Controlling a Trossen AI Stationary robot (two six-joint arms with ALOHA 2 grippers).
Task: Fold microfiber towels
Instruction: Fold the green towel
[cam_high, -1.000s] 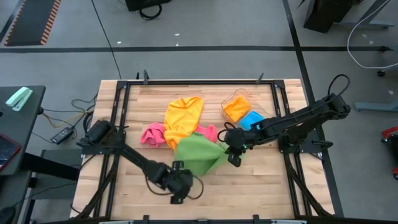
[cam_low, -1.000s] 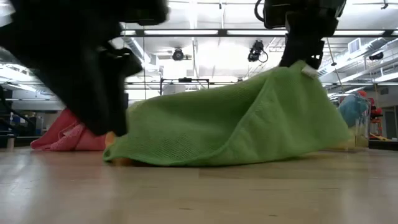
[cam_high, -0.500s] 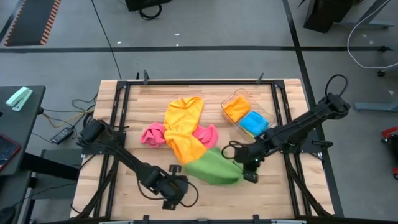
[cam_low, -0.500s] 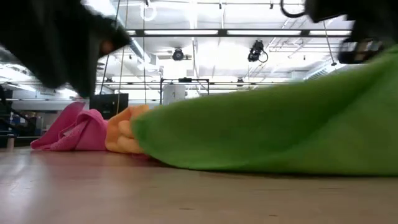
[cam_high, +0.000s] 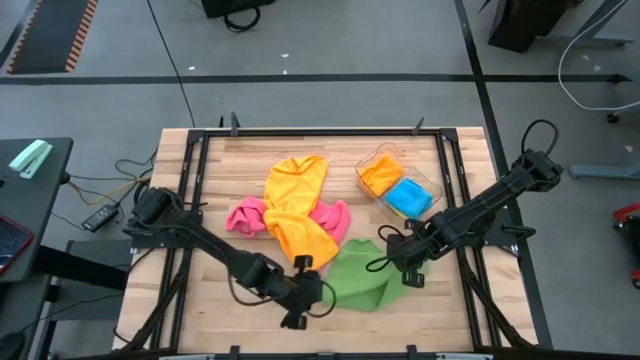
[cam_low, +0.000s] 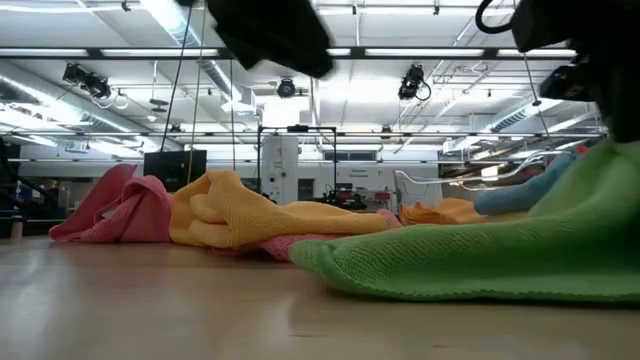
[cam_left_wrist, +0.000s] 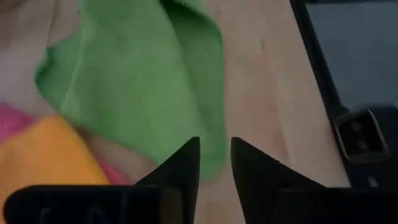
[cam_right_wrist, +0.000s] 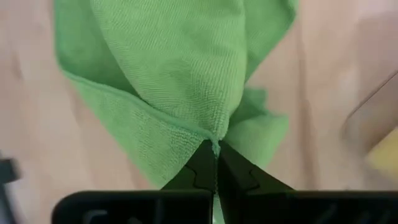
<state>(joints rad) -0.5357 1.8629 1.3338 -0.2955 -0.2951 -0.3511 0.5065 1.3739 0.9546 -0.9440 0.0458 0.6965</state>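
Wooden slats of the worktop (cam_high: 250, 160) carry your whole job, with grey floor around it and a lit hall beyond in the low view. Your green towel (cam_high: 362, 276) lies crumpled on the near part of the worktop, between the two arms. Your right gripper (cam_right_wrist: 216, 167) has its jaws clenched on a pinched fold at the edge of that green towel, which you can see plainly in the right wrist view; from above it sits at the towel's right side (cam_high: 412, 272). Your left gripper (cam_high: 303, 300) hangs just beside the towel's left edge, well above the wood; its jaws stand a narrow gap apart and grasp nothing, with the green cloth lying just ahead of the fingertips (cam_left_wrist: 186, 155). Behind the green one, a yellow-orange towel (cam_high: 295, 205) sprawls across a pink towel (cam_high: 245, 216), whose folds show on either side of it. Toward the far right, a clear plastic tray (cam_high: 425, 180) holds an orange towel (cam_high: 381, 172) and a blue towel (cam_high: 406, 196) side by side. Off the worktop's left edge, a cable (cam_high: 105, 185) trails on the floor.
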